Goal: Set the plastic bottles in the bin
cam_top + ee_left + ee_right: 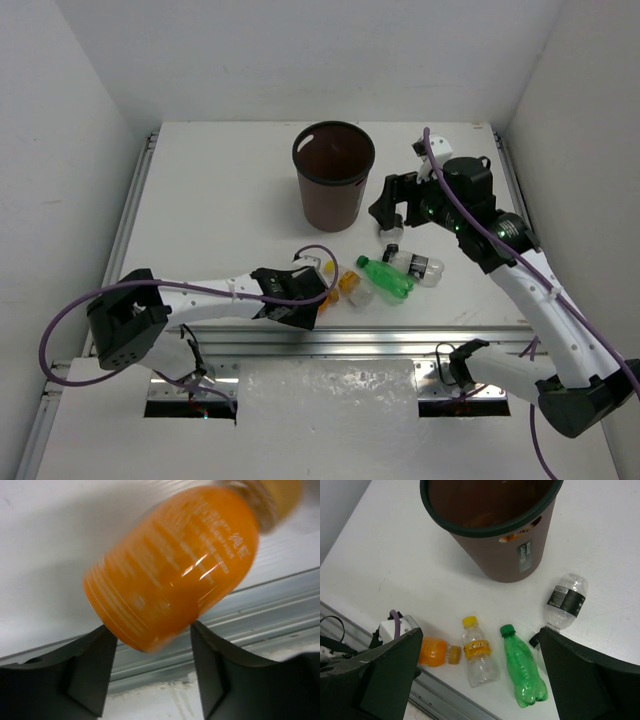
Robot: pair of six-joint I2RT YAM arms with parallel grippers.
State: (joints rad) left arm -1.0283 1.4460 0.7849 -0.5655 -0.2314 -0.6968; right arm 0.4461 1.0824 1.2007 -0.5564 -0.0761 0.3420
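Observation:
The bin (pixel 333 178) stands upright at the table's middle back; it also shows in the right wrist view (pixel 490 535). An orange bottle (pixel 170 565) lies near the table's front edge, its base at the mouth of my open left gripper (pixel 151 626), between the fingertips and not gripped. In the top view the left gripper (pixel 318 287) is just left of that orange bottle (pixel 343 286). To its right lie a clear yellow-capped bottle (pixel 479 652), a green bottle (pixel 524 672) and a clear black-labelled bottle (pixel 565 601). My right gripper (pixel 392 222) hovers open and empty above them.
An aluminium rail (pixel 250 605) runs along the table's front edge right by the orange bottle. Something orange shows through the bin's handle hole (pixel 512 537). A black cap (pixel 535 640) peeks from behind the right finger. White walls enclose the table on three sides.

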